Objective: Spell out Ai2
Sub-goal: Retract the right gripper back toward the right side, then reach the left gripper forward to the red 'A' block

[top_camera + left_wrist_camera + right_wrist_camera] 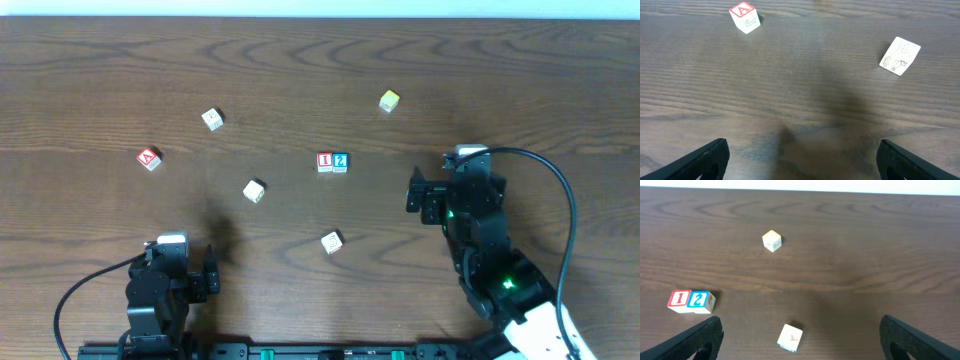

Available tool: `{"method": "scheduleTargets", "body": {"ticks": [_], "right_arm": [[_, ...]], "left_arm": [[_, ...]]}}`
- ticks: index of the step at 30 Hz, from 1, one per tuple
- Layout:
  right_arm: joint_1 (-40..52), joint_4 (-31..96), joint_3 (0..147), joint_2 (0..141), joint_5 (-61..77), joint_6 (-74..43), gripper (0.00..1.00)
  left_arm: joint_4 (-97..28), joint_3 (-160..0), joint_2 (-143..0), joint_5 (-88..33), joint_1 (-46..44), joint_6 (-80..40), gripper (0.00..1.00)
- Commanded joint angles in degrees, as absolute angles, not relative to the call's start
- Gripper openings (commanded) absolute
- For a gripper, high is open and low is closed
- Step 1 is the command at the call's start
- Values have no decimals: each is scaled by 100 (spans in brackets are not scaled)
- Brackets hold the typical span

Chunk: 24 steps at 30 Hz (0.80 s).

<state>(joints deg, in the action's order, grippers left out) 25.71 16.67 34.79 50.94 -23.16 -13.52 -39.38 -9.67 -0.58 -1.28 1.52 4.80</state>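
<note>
The red I block (324, 162) and blue 2 block (340, 162) touch side by side at mid-table. They also show at the left of the right wrist view, the I block (679, 300) next to the 2 block (699, 300). The red A block (149, 158) lies alone at the left and shows far off in the left wrist view (744, 17). My left gripper (175, 262) (802, 160) is open and empty near the front edge. My right gripper (455, 190) (800, 322) is open, above bare table.
Loose blocks lie about: a white one (212, 119) at the back left, a white one (254, 190) (900, 55) at mid-left, a white one (332, 241) at front centre, and a yellow-green one (389, 100) (772, 240) at the back.
</note>
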Motion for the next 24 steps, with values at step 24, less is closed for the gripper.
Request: {"method": "scheduleTargets", "body": {"ticks": [24], "right_arm": [[2526, 1673, 3500, 5929, -2379, -1321, 99]], "left_arm": [[-3288, -915, -27, -397, 187, -2259, 95]]}}
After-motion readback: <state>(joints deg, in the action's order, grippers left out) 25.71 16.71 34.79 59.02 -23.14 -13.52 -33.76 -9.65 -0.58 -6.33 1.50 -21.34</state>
